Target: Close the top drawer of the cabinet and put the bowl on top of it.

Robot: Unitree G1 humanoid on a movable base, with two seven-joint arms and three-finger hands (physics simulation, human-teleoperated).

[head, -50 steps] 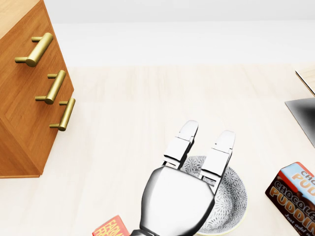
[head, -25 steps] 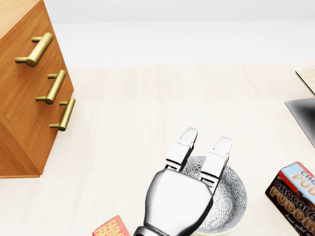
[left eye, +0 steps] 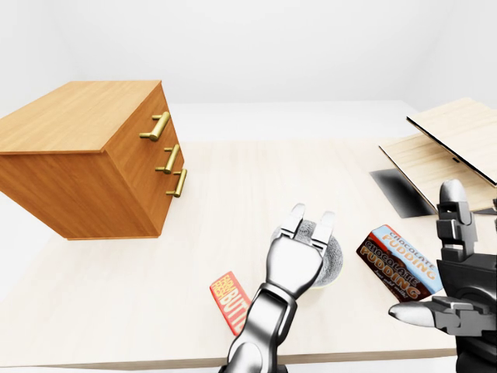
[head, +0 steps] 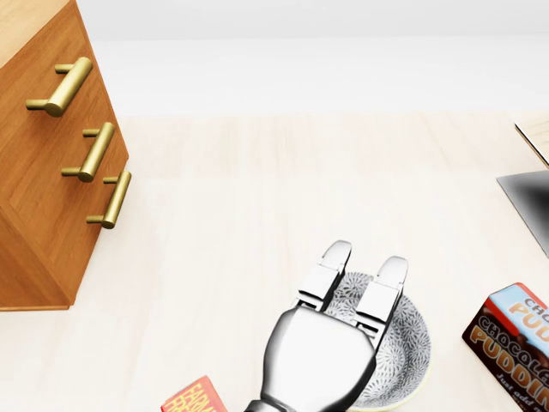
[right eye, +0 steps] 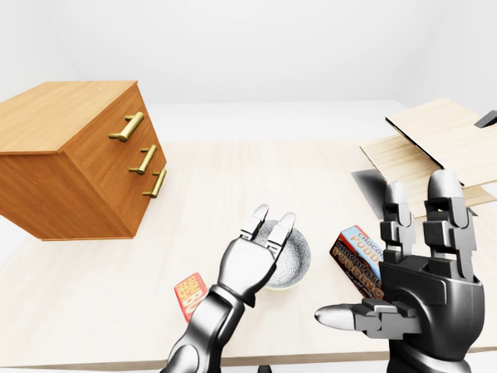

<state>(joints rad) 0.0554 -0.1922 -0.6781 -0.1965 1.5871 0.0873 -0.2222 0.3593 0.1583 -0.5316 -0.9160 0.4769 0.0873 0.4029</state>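
A pale wooden table (left eye: 256, 179) fills most of the left-eye view. On it, at the upper left, stands a wooden cabinet (left eye: 85, 167) with three brass handles. Low in the middle sits a patterned bowl (right eye: 289, 266), and just left of it, near the bottom edge, lies a small red packet (left eye: 228, 301). A chocolate pudding box (left eye: 400, 260) lies flat at lower right. Light wooden boards (left eye: 435, 151) rest at the upper right, a dark patch beneath them
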